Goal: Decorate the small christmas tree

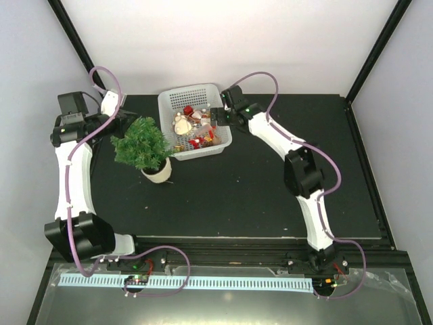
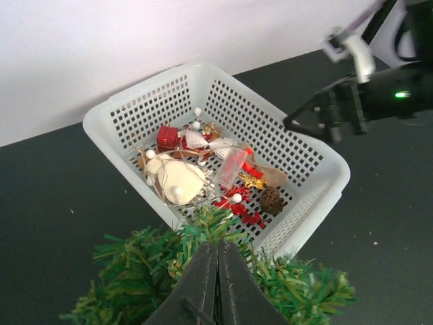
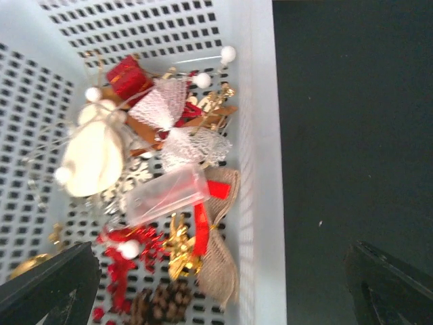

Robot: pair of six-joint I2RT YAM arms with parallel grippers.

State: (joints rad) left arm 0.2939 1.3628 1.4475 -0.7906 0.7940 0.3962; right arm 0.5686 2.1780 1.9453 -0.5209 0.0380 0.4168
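From the left wrist, the small christmas tree [image 2: 135, 277] runs off the bottom edge — its pot [image 1: 157, 175] out of sight there under the foliage. Right wrist view: the white basket [image 3: 260, 135] cropped on three sides, the pine cone [image 3: 162, 302] clipped below, everything slightly soft. Overhead, the ornaments [image 1: 183, 126] are too small to name — red and cream specks.
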